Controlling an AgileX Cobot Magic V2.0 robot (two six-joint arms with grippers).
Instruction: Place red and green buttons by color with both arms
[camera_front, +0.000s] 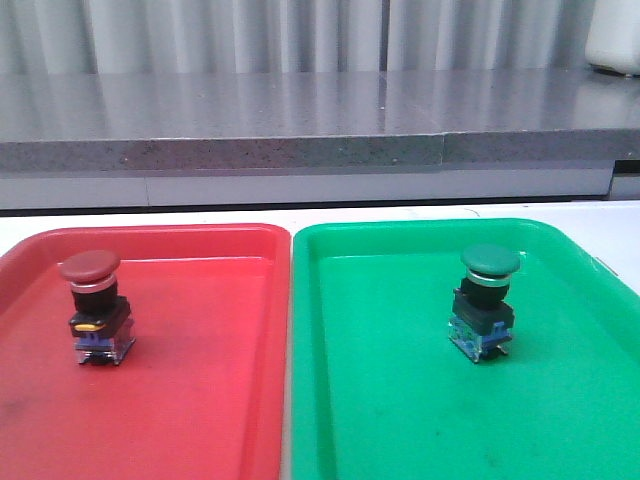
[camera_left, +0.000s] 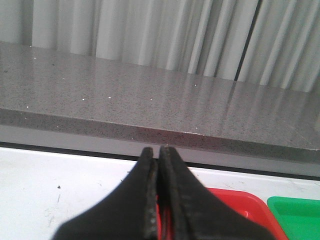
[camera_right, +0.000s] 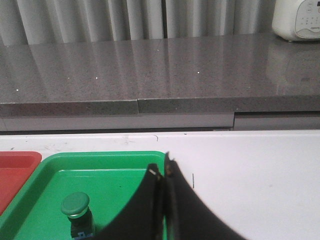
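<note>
Mushroom-capped red button (camera_front: 92, 308) and green button (camera_front: 486, 300) stand on glossy trays.

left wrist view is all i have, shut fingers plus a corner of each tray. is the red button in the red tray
Observer: Yes. In the front view the red button stands upright inside the red tray, cap up.
Operator: and the green one
Observer: The green button stands upright inside the green tray.
Operator: is the right gripper holding anything
Observer: No. The right gripper is shut on nothing, and its own view shows it apart from the green button.
Operator: anything else around
Observer: A white appliance sits on the grey counter behind the table.
</note>
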